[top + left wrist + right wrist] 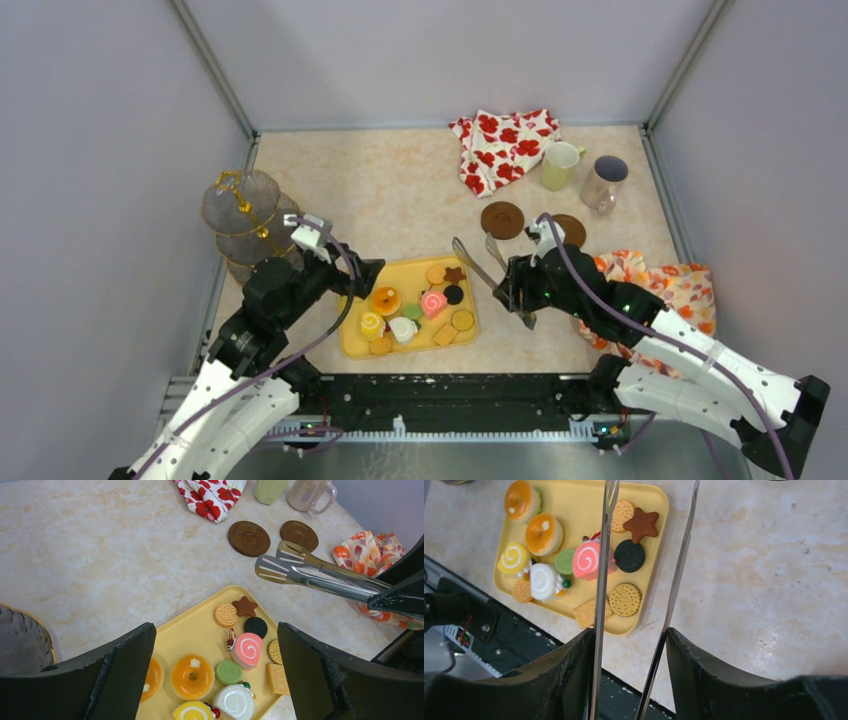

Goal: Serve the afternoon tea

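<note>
The right fingers [579,655] fill the bottom of the right wrist view, dark and blurred. They are closed part-way on the tongs [600,580], with one steel blade against each inner face. The handle end sticks out past the fingers on the near side. The blades stand apart and, in this view, cross in front of the yellow tray [656,500] and the pink swirl roll [585,560]. Both run out of the top of the frame, so their tips cannot be seen here. The left wrist view shows the slotted tips held above bare tabletop [100,555] just beyond the tray's far corner.

The left fingers [142,645] are spread as wide as they go and hold nothing. They hang over the far left corner of the tray.

All the sweets lie on the tray: two orange tarts [541,532], a yellow swirl roll [513,557], a white one, a green disc, a star biscuit [640,525], a black biscuit [629,556] and several tan ones (one square biscuit is half hidden behind a blade).

The pale-yellow mug [558,165] and the greyish mug [603,180] stand at the far right, just beside the red-flowered cloth [503,145]. The left wrist view cuts off both mugs at the top. Of the two brown coasters [502,220], the right one is partly hidden by the right wrist. An orange-flowered cloth [675,285] lies mostly under that arm. A tiered wire stand [243,210] sits at the left edge, its lower tier behind the left arm.
</note>
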You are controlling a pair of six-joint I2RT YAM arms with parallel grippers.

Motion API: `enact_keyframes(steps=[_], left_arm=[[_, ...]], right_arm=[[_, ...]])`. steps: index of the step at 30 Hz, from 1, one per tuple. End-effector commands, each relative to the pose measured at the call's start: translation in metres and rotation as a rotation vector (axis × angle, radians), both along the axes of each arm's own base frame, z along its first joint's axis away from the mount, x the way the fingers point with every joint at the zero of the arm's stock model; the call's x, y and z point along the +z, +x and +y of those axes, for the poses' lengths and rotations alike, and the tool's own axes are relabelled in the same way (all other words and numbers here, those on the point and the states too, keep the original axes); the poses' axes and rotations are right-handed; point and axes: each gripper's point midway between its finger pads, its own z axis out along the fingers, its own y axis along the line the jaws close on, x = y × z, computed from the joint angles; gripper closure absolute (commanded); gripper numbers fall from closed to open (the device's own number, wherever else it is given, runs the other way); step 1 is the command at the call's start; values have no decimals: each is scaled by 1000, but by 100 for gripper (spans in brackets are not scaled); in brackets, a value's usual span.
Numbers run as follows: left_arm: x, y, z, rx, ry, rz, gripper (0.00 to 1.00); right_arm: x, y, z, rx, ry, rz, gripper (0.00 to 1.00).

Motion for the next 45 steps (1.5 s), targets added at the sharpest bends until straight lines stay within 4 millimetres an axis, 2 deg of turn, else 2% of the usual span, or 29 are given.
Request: enact_keyframes(steps=[1,7,11,16,22,25,35,45], left_arm=[[10,5,9,52,-5,-37,1],[16,6,22,122,-14,-69,2],[16,7,22,122,-15,-71,2],[17,7,22,123,-15,-72,2],[17,7,24,136,-15,-74,2],[16,8,26,142,-13,-73,2],[17,8,26,143,-13,-76,2],[16,8,25,137,-14,-74,2]], right_arm=[[24,-3,30,133,107,-69,48],[17,-14,40,219,127,-85,50],[10,-18,40,247,87,-88,53],[7,-33,52,335,51,-129,53],[-16,-42,66,384,-76,-149,51],[-21,-44,71,380,-113,-166,51],[-40,-58,72,427,-121,-102,50],[-53,-60,66,415,-181,-95,50]])
